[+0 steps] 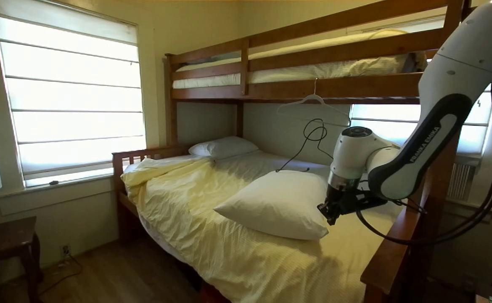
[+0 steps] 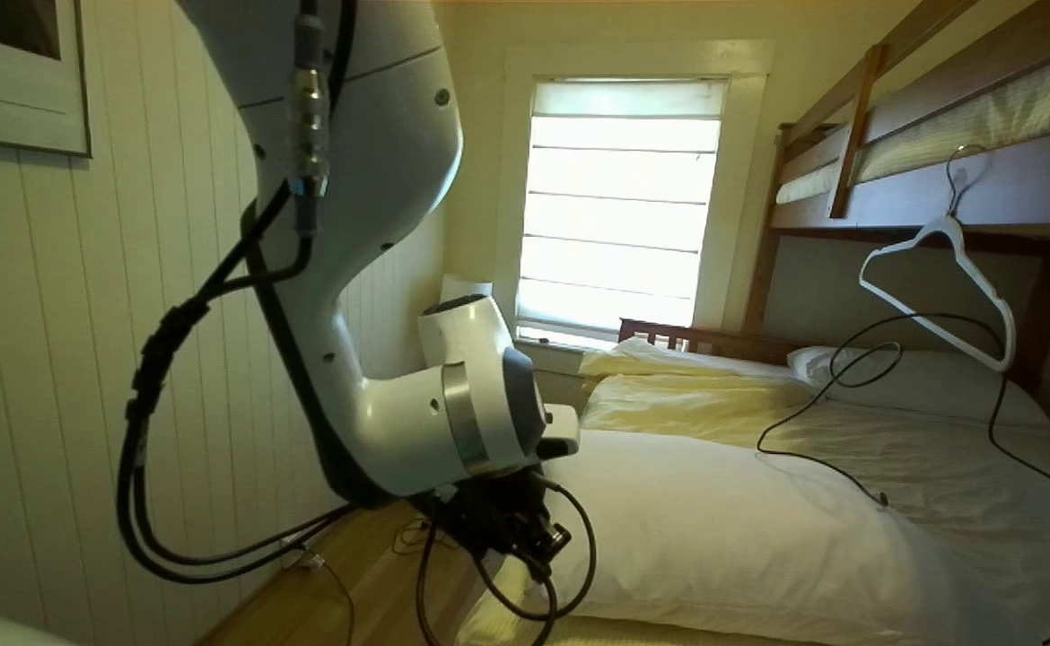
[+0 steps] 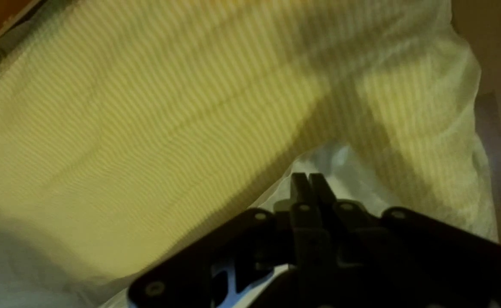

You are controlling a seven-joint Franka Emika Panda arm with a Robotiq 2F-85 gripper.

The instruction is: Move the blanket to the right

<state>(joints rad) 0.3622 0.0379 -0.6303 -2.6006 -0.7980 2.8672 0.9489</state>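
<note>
Wrist view: fingertips (image 3: 300, 186) together, nothing seen between them, over the corner of a white pillow (image 1: 277, 206). Blanket (image 1: 212, 235) lies wrinkled along the bed (image 1: 391, 252), partly under that pillow — ungripped. Rightward move, I judge, not yet done.

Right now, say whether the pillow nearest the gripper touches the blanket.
Touching: an exterior view shows the pillow resting its lower edge on the blanket.

2 white pillows (image 1: 279, 206) (image 1: 226, 147), 1 hanger (image 2: 949, 227)
</note>
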